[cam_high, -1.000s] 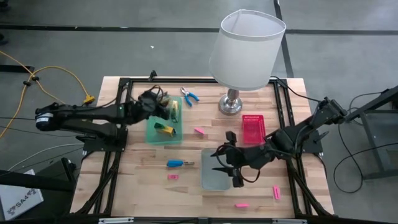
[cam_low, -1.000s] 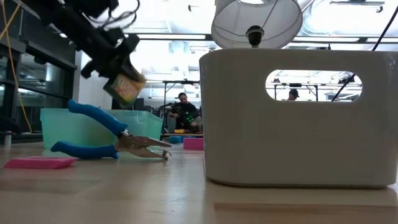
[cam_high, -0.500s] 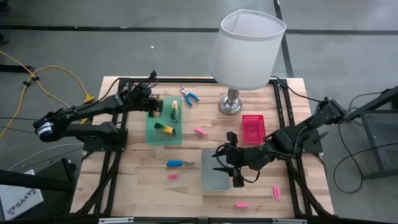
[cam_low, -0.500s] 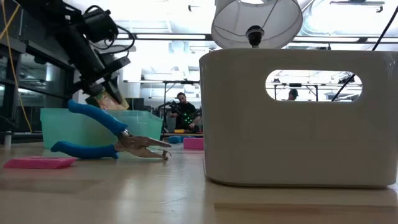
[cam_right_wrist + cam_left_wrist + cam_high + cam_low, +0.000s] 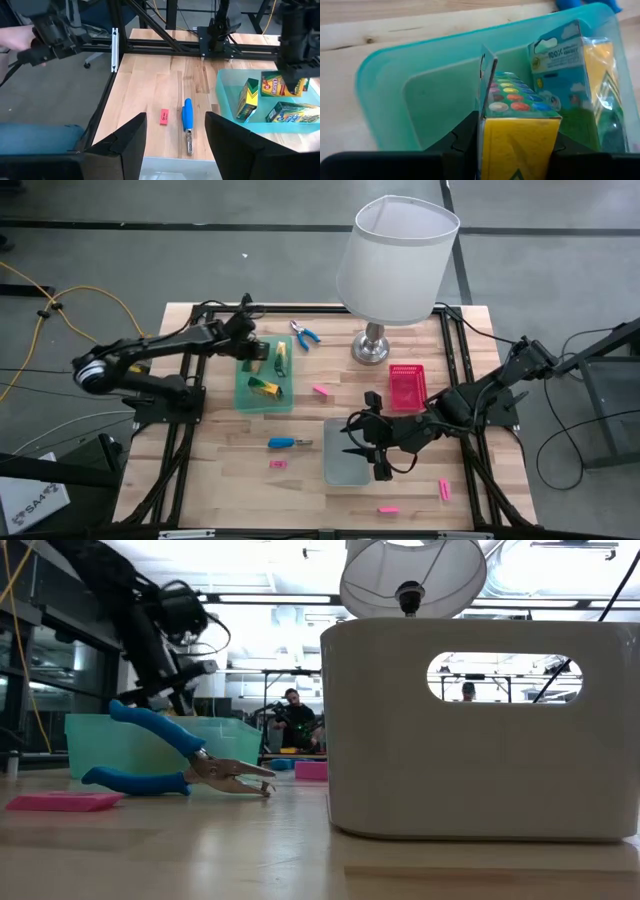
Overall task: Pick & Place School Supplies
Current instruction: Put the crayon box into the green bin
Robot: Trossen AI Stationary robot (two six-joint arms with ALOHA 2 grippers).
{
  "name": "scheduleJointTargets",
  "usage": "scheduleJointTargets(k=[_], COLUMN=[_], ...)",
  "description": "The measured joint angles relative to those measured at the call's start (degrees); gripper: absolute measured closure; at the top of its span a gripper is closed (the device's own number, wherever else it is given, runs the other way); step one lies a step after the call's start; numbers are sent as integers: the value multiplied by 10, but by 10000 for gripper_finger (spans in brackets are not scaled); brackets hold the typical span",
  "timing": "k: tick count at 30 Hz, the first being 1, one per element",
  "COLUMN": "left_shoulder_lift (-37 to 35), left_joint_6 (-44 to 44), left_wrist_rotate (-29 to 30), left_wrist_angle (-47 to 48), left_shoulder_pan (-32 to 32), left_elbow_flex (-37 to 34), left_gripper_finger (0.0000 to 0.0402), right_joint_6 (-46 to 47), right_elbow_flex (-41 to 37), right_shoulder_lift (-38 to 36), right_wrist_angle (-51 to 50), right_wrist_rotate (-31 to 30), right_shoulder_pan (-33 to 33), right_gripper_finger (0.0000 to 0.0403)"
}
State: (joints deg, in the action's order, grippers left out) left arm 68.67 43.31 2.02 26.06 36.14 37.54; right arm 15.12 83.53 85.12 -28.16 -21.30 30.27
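Note:
My left gripper (image 5: 250, 348) is shut on a yellow-and-green crayon box (image 5: 517, 140) over the far left part of the green tray (image 5: 262, 398). The box is shut and its printed crayon tips (image 5: 512, 97) show. Two more crayon boxes (image 5: 281, 358) (image 5: 266, 388) lie in the tray. Blue-handled pliers (image 5: 305, 333), a blue-handled screwdriver (image 5: 282, 443) and pink bars (image 5: 320, 390) (image 5: 278, 464) lie on the table. My right gripper (image 5: 360, 442) hangs open above the grey tray (image 5: 345, 465), with nothing between its fingers. My left gripper pinches the crayon box between its two fingers, one on each side (image 5: 487, 135) of the box, back from its hang-tab end. The fingers slant down from the table's left. The box (image 5: 272, 82) hangs below them inside the tray's rim; whether it touches the floor I cannot tell.
A big white-shaded lamp (image 5: 397, 260) stands at the far middle, a pink tray (image 5: 407, 386) beside its foot. More pink bars (image 5: 444, 489) (image 5: 388, 509) lie near the front right. A white box with a handle cut-out (image 5: 480, 730) fills the low view's right.
My left gripper has sunk with the crayon box into the green tray and turned as its arm swung toward the far edge; in the low view the box has gone down behind the tray's wall. The right arm has kept still.

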Motion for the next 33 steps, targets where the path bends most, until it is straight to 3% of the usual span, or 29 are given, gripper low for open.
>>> scheduleJointTargets(k=[12, 18, 33], left_shoulder_lift=[179, 203, 203], left_joint_6=[11, -10, -71], left_wrist_rotate=[50, 0, -2], left_wrist_angle=[159, 164, 161], left_shoulder_pan=[-41, -34, -33], left_elbow_flex=[170, 174, 174], left_gripper_finger=[291, 278, 275], right_joint_6=[16, 16, 16], right_elbow_flex=[0, 0, 0], right_shoulder_lift=[0, 0, 0], right_wrist_angle=[-25, -33, -42], right_wrist_rotate=[3, 5, 5], right_shoulder_pan=[1, 1, 1], right_gripper_finger=[210, 210, 210])
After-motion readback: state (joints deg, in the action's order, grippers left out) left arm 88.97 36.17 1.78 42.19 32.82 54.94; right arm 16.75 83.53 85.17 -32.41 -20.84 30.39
